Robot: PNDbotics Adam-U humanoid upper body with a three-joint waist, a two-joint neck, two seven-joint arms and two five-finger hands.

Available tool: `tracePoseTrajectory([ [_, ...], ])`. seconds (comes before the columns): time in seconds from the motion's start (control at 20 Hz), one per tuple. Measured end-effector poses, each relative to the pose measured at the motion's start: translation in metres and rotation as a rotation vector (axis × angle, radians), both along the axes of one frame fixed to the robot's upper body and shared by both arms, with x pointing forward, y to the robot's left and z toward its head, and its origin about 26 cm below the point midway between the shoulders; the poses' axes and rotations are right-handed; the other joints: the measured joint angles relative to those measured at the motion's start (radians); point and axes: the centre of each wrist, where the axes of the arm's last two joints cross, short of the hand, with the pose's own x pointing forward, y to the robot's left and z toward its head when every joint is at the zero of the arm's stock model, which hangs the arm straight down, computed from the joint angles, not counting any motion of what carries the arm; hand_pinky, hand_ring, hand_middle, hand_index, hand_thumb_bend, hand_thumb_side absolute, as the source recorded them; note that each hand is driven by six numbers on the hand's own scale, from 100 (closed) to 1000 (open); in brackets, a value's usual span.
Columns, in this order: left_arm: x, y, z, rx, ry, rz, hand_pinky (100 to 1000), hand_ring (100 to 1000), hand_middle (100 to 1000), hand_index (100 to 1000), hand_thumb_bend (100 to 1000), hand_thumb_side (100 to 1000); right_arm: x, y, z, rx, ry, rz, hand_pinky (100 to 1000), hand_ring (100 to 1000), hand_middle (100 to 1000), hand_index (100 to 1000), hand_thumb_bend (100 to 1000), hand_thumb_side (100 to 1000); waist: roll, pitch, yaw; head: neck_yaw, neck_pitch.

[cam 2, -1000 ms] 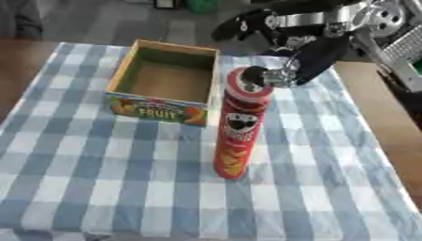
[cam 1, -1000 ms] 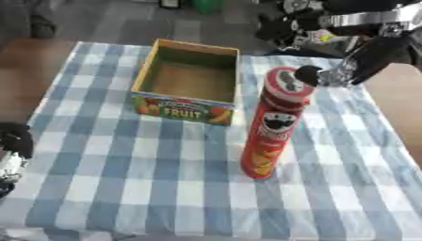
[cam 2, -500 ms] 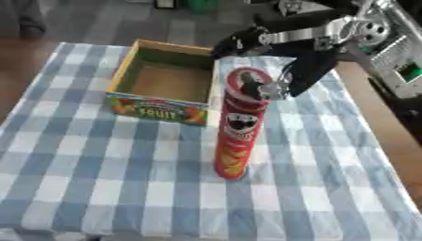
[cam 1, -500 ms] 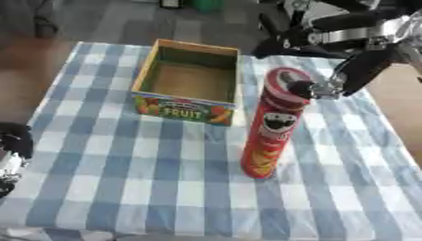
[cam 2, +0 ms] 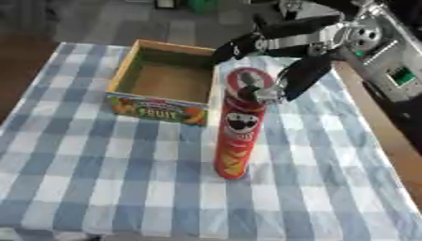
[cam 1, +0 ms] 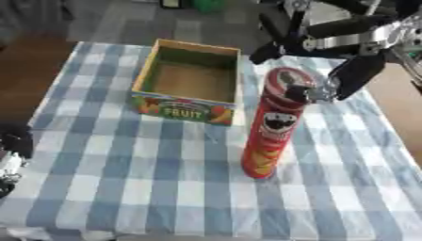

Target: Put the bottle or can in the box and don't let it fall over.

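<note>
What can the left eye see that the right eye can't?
Only the left eye view shows the left hand, dark, at the picture's left edge. Only the right eye view shows a grey panel with a green spot beside the right arm. Both show the red chip can standing upright on the checked tablecloth, the open fruit box behind it, and the right hand open around the can's top.

We cannot tell whether the blurred right hand (cam 2: 284, 82) touches the can (cam 2: 237, 123), and the left hand (cam 1: 12, 155) is cut off by the picture's left edge.
</note>
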Motion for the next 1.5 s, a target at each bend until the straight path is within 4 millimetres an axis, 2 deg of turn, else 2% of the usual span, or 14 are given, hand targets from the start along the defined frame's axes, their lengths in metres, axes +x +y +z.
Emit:
tracePoseTrajectory([
  [0.5,0.000,0.000,0.000,0.001,0.000,-0.003,604,542,572,697,194,476,0.000,0.000,0.000,0.000,0.001,0.000,963,1000,1000,1000,161,610,0.000,0.000,0.000,0.000,0.000],
  [1.15,0.000,0.000,0.000,0.001,0.001,-0.008,606,544,574,698,188,479,0.005,-0.001,-0.016,-0.032,0.031,-0.021,955,996,1000,1000,162,609,0.000,0.000,0.003,0.000,0.000],
  [1.5,0.000,0.000,0.000,0.003,0.002,-0.011,607,545,575,698,185,480,0.006,0.001,-0.020,-0.041,0.033,-0.016,901,965,1000,1000,160,597,-0.001,0.000,0.005,0.000,0.000],
])
